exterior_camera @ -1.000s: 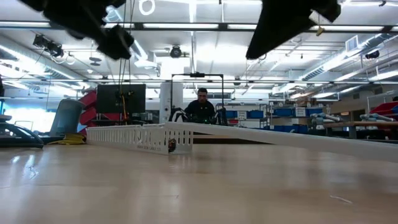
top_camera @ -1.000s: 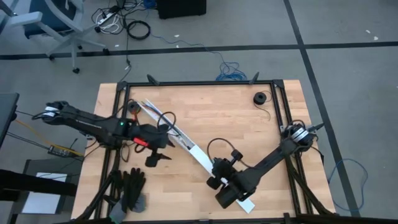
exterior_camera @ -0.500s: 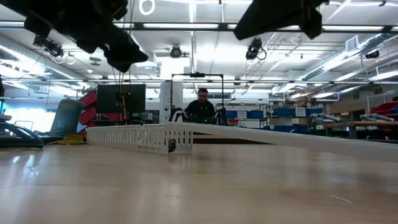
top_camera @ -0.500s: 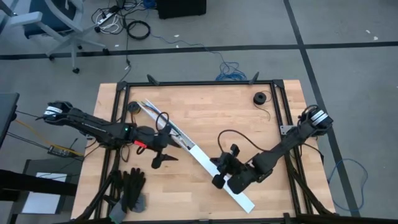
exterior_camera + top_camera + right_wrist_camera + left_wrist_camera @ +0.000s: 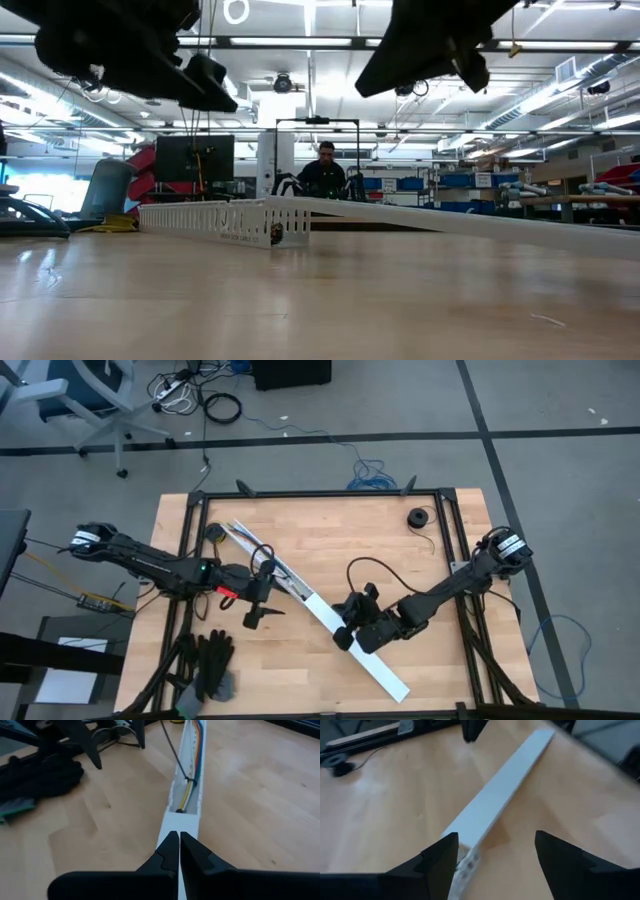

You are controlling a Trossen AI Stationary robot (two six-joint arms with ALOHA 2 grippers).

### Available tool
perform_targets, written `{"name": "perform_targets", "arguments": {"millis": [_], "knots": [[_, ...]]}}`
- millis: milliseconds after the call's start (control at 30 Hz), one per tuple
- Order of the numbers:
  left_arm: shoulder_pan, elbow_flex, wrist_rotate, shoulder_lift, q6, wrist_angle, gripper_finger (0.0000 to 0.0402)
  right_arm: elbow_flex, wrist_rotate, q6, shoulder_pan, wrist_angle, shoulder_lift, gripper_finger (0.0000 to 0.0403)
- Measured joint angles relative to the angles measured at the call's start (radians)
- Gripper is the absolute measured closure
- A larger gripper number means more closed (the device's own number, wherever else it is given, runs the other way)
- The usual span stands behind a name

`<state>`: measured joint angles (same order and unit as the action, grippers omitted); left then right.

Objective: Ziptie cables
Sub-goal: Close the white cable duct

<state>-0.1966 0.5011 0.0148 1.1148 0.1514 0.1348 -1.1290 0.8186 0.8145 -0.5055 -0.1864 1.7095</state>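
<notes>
right wrist view: coloured cables [image 5: 192,750] inside white channel [image 5: 182,815]; right gripper [image 5: 174,851] clenched empty, left gripper [image 5: 492,851] released.

Wooden table [image 5: 340,530] bearing white slotted channel [image 5: 325,618], black gloves [image 5: 207,660], small spool [image 5: 417,517].

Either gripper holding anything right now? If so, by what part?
Nothing held. Left gripper is open above the white channel; right gripper is shut and empty, over the channel's cover.
</notes>
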Motion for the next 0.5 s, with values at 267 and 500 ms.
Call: {"name": "perform_targets", "arguments": {"millis": [267, 500], "knots": [[0.021, 0.009, 0.026, 0.039, 0.076, -0.067, 0.0201, 0.000, -0.066, -0.015, 0.050, 0.005, 0.005, 0.0402], [0.098, 0.134, -0.083, 0.040, 0.143, -0.269, 0.0223, 0.000, -0.087, -0.061, 0.064, 0.012, 0.006, 0.0402]]}}
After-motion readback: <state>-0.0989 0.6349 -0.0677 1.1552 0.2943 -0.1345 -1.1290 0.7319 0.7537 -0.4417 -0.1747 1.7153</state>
